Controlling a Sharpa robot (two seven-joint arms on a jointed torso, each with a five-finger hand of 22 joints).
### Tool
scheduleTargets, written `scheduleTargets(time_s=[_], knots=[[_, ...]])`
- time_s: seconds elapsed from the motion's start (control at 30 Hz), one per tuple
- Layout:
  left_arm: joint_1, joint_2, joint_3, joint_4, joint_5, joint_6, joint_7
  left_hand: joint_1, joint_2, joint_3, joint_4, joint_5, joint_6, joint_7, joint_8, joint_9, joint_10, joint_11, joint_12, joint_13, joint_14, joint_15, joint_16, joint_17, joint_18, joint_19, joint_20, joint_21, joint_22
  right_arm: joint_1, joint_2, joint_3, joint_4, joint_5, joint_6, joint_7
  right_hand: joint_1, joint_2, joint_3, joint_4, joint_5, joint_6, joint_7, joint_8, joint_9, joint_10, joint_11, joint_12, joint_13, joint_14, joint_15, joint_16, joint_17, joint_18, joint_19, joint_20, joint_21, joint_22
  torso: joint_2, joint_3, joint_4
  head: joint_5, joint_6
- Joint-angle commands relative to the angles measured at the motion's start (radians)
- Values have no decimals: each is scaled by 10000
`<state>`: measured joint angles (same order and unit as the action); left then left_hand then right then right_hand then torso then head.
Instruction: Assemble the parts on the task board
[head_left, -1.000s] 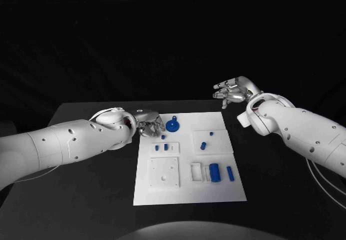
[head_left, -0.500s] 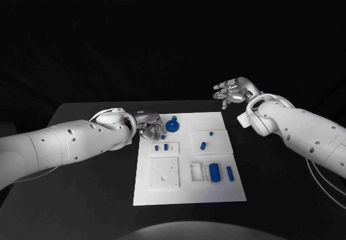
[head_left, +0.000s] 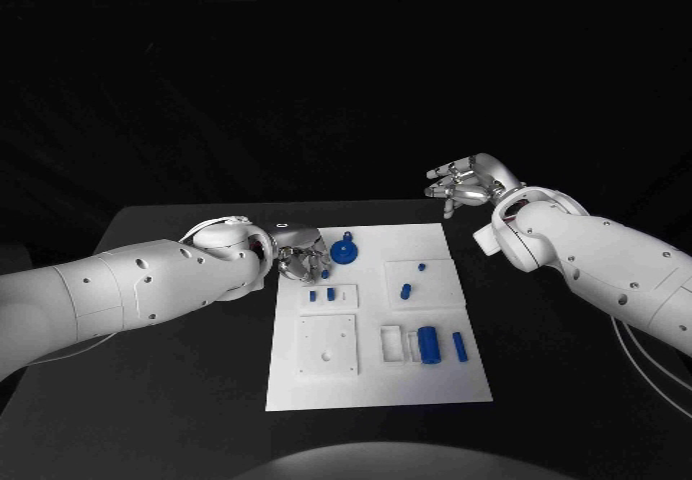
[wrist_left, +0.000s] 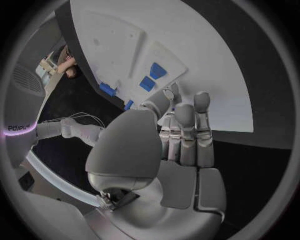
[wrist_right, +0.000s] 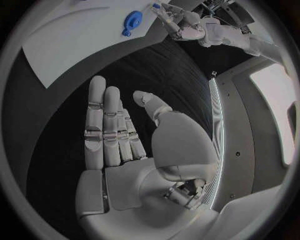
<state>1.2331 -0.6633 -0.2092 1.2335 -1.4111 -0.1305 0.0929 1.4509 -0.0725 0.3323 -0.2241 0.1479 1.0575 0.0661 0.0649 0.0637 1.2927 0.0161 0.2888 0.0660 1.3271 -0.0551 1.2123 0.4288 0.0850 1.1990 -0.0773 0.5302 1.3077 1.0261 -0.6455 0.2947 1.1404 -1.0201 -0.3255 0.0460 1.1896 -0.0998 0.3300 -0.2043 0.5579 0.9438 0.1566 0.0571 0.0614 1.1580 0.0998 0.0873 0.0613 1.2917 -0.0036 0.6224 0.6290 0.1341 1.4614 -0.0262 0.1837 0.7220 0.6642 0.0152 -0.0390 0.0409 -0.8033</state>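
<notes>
The parts (head_left: 428, 345) lay scattered over the task board (head_left: 378, 392), the white plate in the middle of the black table (head_left: 173, 400): a round blue piece with a short stem (head_left: 345, 248) near the far edge, two small blocks (head_left: 323, 295) in a raised frame below it, small pegs (head_left: 408, 291) in the neighbouring frame, and a cylinder and a bar near the closer right side. We judged them to be light, rigid plastic, smooth enough to slip, and small enough that a fingertip pinch across the sides would serve better than a full grasp; the round piece looked best taken at its rim. Our left hand (head_left: 299, 253) hovered at the board's far left corner, just beside the round piece, fingers bent and close together, and we saw nothing in it. Our right hand (head_left: 467, 183) hung well apart beyond the board's far right corner, fingers extended and loosely spread, holding nothing.
</notes>
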Motion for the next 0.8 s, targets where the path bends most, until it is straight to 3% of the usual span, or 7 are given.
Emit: scheduleTargets(time_s=[0.03, 0.8], knots=[[-1, 25, 8, 38, -38, 144, 138, -103, -20, 75, 6, 39, -38, -67, -26, -13, -85, -15, 50, 19, -6, -59, 60, 11, 144, 8, -51, 29, 190, -5, 3, 4, 9, -87, 112, 59, -88, 0, 5, -71, 57, 78, -13, 44, 9, -20, -37, -66, -13, 20, -15, 27, 0, 296, 260, -11, 46, 10, 2, 0, 7, -13, 9], [-1, 38, 8, 9, -62, 221, 99, -148, -106, 322, 75, 72, 74, -6, -25, -13, -223, -25, 448, 30, -21, -64, 130, 46, 152, 26, -60, 62, 198, -12, 0, 4, -4, -87, 125, 45, -88, 0, 5, -71, 57, 78, -13, 44, 9, -20, -37, -66, -13, 20, -15, 27, 0, 296, 260, -11, 46, 10, 1, -6, 2, -32, 13]])
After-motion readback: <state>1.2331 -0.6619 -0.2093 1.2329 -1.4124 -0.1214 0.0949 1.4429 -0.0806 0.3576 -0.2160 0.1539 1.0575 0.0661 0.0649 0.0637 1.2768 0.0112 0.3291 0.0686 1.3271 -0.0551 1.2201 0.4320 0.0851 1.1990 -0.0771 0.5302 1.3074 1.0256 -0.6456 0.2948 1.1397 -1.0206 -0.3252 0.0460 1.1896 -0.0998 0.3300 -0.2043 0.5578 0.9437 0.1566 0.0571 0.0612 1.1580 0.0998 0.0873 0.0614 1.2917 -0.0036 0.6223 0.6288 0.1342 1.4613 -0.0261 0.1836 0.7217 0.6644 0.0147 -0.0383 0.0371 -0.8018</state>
